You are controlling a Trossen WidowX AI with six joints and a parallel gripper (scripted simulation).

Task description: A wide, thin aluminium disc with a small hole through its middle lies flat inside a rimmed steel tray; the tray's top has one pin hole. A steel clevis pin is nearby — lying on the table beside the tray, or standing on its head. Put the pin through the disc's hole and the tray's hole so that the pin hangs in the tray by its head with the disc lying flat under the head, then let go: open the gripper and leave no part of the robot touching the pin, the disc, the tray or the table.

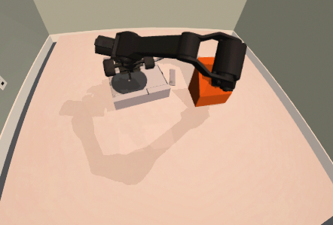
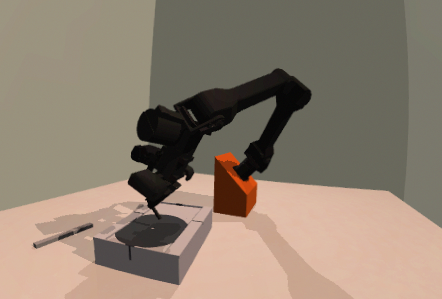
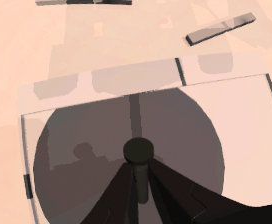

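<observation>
The grey disc [image 1: 120,85] [image 2: 172,237] [image 3: 192,135] lies flat inside the pale steel tray [image 1: 141,101] [image 2: 135,264] [image 3: 249,125]. Its small hole shows as a light dot in the top and exterior views; in the wrist view I cannot see it. My gripper [image 1: 129,70] [image 2: 154,208] [image 3: 139,167] is shut on the dark clevis pin [image 1: 129,76] [image 2: 157,213] [image 3: 138,150]. The pin's round head faces the wrist camera and its shank runs down between the fingers. In the exterior view the pin is tilted, its lower end close above the disc near the hole. The tray's pin hole is hidden.
A light bar [image 1: 172,77] [image 3: 220,29] lies on the table beside the tray. Another thin bar [image 2: 62,235] [image 3: 99,2] lies farther off. The orange block [image 1: 203,92] [image 2: 230,197] stands under the arm's base. The tray's raised rim surrounds the disc.
</observation>
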